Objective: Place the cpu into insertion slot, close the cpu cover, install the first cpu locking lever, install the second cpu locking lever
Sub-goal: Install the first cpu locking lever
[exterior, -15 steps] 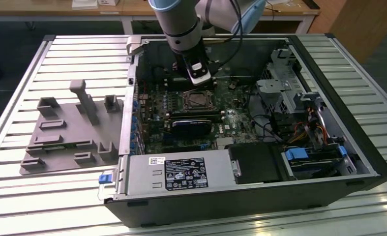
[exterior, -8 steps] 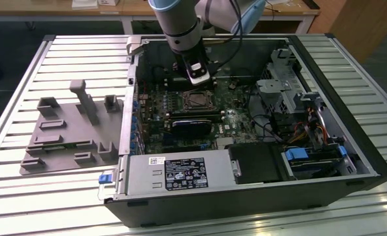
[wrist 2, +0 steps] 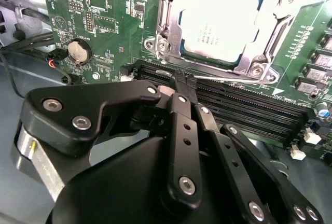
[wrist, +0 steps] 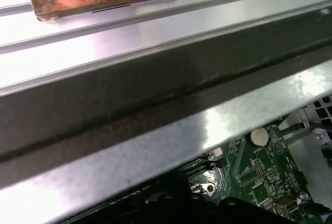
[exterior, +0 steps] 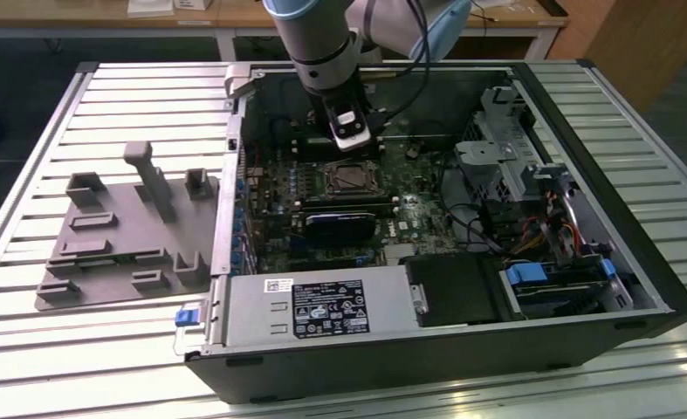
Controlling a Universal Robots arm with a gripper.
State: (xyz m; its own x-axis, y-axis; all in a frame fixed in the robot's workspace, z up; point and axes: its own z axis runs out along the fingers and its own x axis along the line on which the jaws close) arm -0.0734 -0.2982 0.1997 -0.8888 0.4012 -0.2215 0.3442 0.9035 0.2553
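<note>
The cpu (wrist 2: 223, 22) lies flat in the insertion slot (exterior: 349, 178) on the green motherboard (wrist 2: 104, 22), its pale metal top facing up. The silvery cpu cover (wrist 2: 169, 14) lies down around it, framing the chip. A thin wire lever (wrist 2: 233, 79) runs along the socket edge nearest the gripper. My gripper (wrist 2: 184, 81) is shut, its black tips just beside that edge and above the memory slots (wrist 2: 249, 110); nothing shows between the fingers. In the exterior view the gripper (exterior: 353, 144) hangs inside the open case, just behind the socket.
The case's metal wall (wrist: 155, 94) stands close by the wrist. A power supply (exterior: 314, 310) fills the case's near side, and cables and a drive cage (exterior: 530, 192) sit at the exterior view's right. A grey fixture (exterior: 122, 227) lies on the slatted table. A coin battery (wrist 2: 78, 52) sits nearby.
</note>
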